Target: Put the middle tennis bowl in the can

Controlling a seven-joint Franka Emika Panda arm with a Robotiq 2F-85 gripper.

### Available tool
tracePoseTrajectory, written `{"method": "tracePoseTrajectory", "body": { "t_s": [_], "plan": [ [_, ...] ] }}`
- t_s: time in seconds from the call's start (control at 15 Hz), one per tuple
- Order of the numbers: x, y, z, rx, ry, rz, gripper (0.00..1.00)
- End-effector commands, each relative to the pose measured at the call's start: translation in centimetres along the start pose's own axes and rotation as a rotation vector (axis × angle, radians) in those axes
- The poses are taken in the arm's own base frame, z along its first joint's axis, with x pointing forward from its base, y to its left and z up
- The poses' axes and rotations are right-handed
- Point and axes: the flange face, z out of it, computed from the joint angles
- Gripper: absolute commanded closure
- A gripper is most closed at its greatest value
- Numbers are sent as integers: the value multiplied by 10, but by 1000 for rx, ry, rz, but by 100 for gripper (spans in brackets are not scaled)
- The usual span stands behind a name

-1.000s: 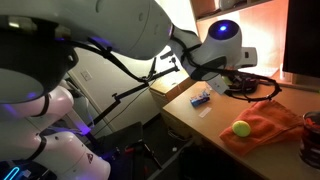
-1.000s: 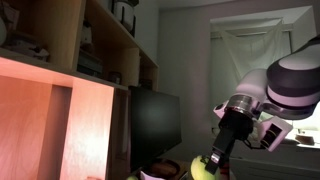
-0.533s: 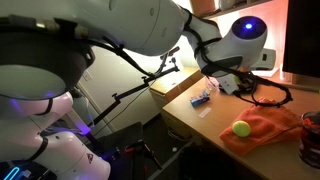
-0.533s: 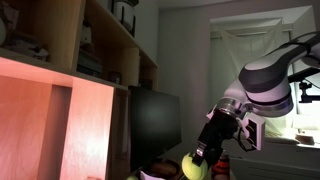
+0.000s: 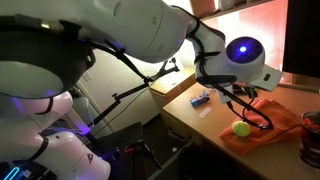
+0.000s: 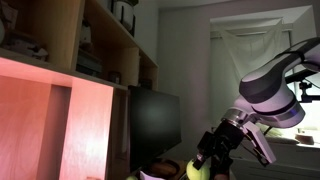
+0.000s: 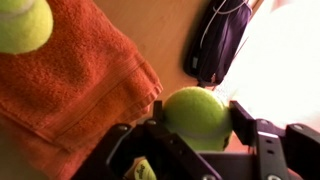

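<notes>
In the wrist view my gripper [image 7: 197, 120] is shut on a fuzzy yellow-green tennis ball [image 7: 197, 112], held between both fingers above the wooden table, just off the edge of the orange towel [image 7: 80, 90]. A second tennis ball [image 7: 20, 22] lies on the towel at the top left. In an exterior view the gripper [image 6: 205, 168] holds the ball [image 6: 195, 171] low in the picture. In an exterior view one ball [image 5: 241, 128] lies on the towel [image 5: 275, 128], and the dark can [image 5: 311, 140] stands at the right edge. The arm hides the held ball there.
A black pouch with cords [image 7: 220, 45] lies on the table beyond the gripper. A blue and white item [image 5: 201, 97] lies near the table's far corner. The table's front edge [image 5: 190, 128] drops off beside the towel. Wooden shelves [image 6: 90, 60] and a dark monitor [image 6: 155, 120] stand nearby.
The arm has moved a little sideways and come down over the towel. The gripper with the ball has sunk lower in the picture. The ball on the towel has not moved.
</notes>
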Motion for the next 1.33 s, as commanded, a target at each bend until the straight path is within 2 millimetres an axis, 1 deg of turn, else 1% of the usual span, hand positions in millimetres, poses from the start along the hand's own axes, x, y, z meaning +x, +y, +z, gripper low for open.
{"method": "tracePoseTrajectory", "body": {
  "t_s": [0.0,0.13,0.27,0.53,0.67,0.73,0.8,1.27],
  "plan": [
    [-14,-7,-12,-30,59,74,58],
    [-18,-13,-10,-27,55,16,58],
    [-21,-24,-5,-19,20,-88,58],
    [-27,-45,2,-22,-11,-219,58],
    [-30,-50,5,-22,-16,-245,58],
    [-26,-42,13,-16,2,-196,58],
    [-27,-43,14,-15,0,-200,33],
    [-28,-39,16,-19,-3,-194,33]
  ]
}}
